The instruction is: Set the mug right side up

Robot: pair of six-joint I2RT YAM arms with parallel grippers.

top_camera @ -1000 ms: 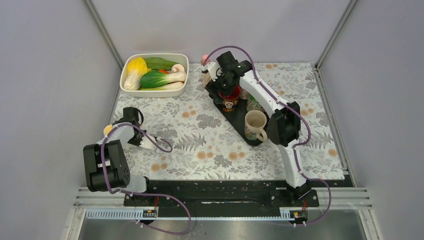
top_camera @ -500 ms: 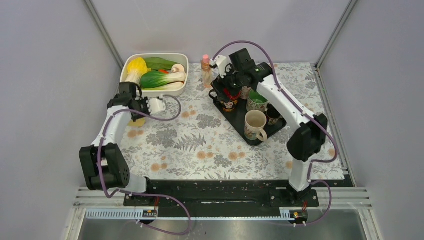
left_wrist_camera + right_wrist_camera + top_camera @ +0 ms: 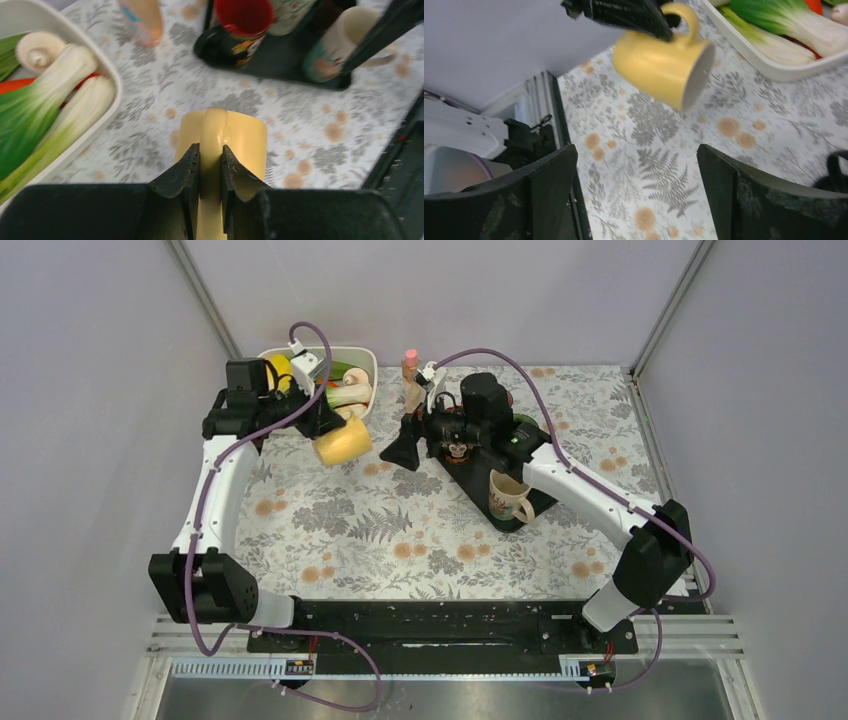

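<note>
Item list, near edge to far wall.

- Desk [image 3: 400, 540] – covered by a cloth with a fern-and-flower print.
- Black tray [image 3: 470, 476] – right of centre, set slantwise. At its near end a cream mug [image 3: 510, 490], upright, with a coloured print on the side; too blurred to read.
- Right pincer [image 3: 405, 452] – high over the cloth just left of the tray, spread wide, gripping nothing, facing the yellow mug's mouth. Near that mug, not touching it.
- Yellow mug [image 3: 342, 443] – task item. Held clear of the desk, left of the right pincer and in front of the white dish. On its side, handle uppermost, open mouth toward the right pincer, base toward the left arm. Plain glaze.
- Left pincer [image 3: 325, 420] – closed tight on the mug's handle from above, one finger on each side of the loop, mug body hanging below and ahead of the tips.
- Black mug [image 3: 458, 448] – upright at the tray's far end, red inside, with a printed figure on the wall; any lettering illegible.
- Peach bottle [image 3: 411, 370] – upright beyond the tray's far corner; label unreadable.
- White dish [image 3: 364, 360] – far left, holding bok choy [image 3: 45, 110] and a mushroom [image 3: 32, 50].
</note>
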